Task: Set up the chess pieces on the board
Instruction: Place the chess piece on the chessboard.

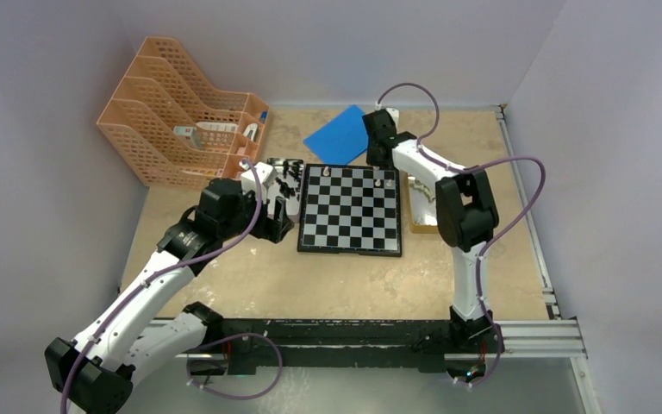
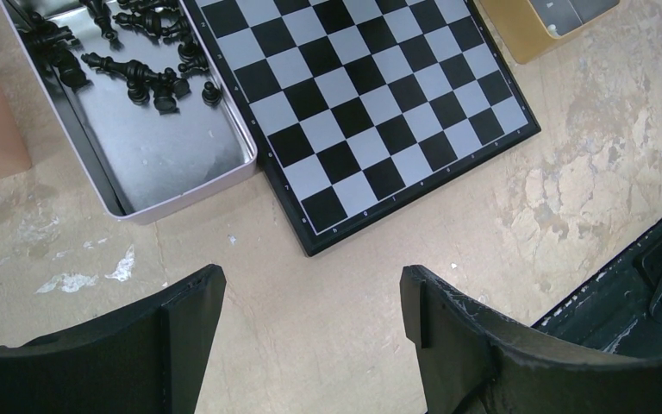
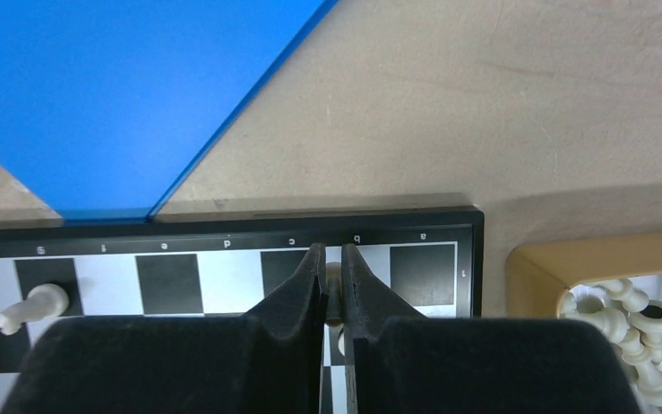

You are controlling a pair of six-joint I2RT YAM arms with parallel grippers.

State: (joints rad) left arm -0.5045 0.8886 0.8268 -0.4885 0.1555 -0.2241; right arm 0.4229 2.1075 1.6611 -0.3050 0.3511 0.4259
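Grips a pale chess piece [image 3: 334, 280] in the closed right hand [image 3: 333, 255] over the far row of the board [image 3: 224, 244], near the b mark. Holds the left hand [image 2: 310, 280] open above the surface [image 2: 569, 172], near the tin [image 2: 181, 185] of black pieces [image 2: 138, 73]. Risks toppling the piece if released tilted or straddling two squares.
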